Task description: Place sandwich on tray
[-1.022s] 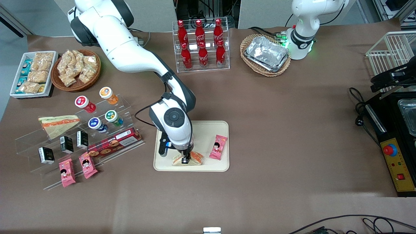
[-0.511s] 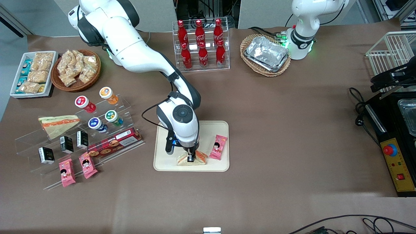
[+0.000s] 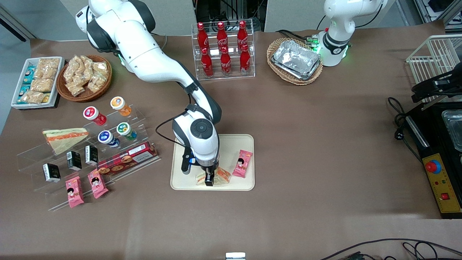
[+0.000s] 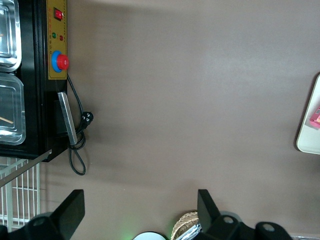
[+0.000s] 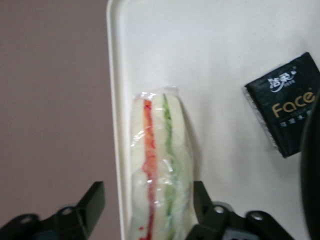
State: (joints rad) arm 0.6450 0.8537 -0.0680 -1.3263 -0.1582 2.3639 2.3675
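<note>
On the tray [image 3: 238, 143], sandwich [image 5: 160, 165] lying between the gripper [image 5: 147, 210] jaws, spread apart, not pinching it

The arm's wrist hid the middle of the sandwich [image 3: 221, 176] and part of the tray [image 3: 236, 144] in the front view. In the wrist view the sandwich [image 5: 160, 170] ran off the frame edge between the spread fingers of the gripper [image 5: 147, 210], and the black packet [image 5: 286, 110] was partly cut off.
</note>
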